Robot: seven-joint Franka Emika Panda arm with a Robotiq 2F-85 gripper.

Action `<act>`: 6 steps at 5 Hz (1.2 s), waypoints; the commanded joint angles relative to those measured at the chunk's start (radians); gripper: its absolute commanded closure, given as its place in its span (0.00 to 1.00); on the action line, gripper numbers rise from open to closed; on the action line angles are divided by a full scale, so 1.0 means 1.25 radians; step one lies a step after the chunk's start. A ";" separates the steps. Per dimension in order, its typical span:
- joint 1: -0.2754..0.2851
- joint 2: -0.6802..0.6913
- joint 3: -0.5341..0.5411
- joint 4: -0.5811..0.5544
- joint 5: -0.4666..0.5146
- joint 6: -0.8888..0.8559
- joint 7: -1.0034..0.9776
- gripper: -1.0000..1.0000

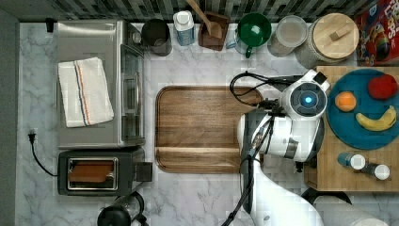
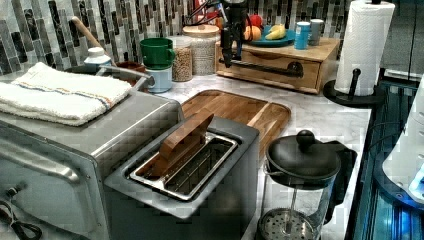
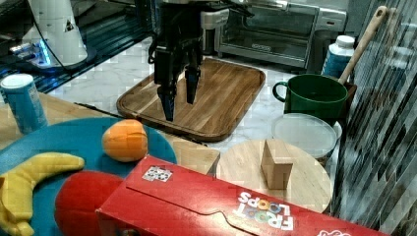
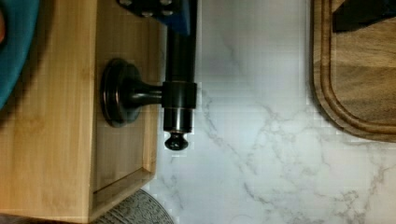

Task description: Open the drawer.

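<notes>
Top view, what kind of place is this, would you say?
Most likely a kitchen counter: a marble-look worktop with a toaster oven, a slot toaster, and a tiled backsplash behind jars and mugs.

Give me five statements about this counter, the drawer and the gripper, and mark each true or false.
1. The drawer has a long black bar handle across its front. True.
2. The gripper is shut on an orange. False: its fingers are spread and hold nothing; the orange lies on the blue plate.
3. The wooden tray has a green mug standing on it. False: the green mug stands by the tiled wall, apart from the tray.
4. A folded towel lies on top of the toaster oven. True.
5. A banana shares the blue plate with the orange. True.
</notes>
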State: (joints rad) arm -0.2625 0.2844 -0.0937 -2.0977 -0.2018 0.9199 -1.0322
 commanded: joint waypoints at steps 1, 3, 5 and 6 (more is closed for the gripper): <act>-0.004 0.003 -0.036 -0.033 -0.023 0.085 0.085 0.00; 0.011 0.009 -0.049 -0.017 -0.041 0.042 0.100 0.00; 0.018 0.100 -0.021 0.007 0.004 0.097 0.146 0.00; 0.030 0.086 -0.032 0.007 -0.010 0.040 0.158 0.00</act>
State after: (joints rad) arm -0.2832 0.3970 -0.1390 -2.1348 -0.2125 1.0010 -0.9146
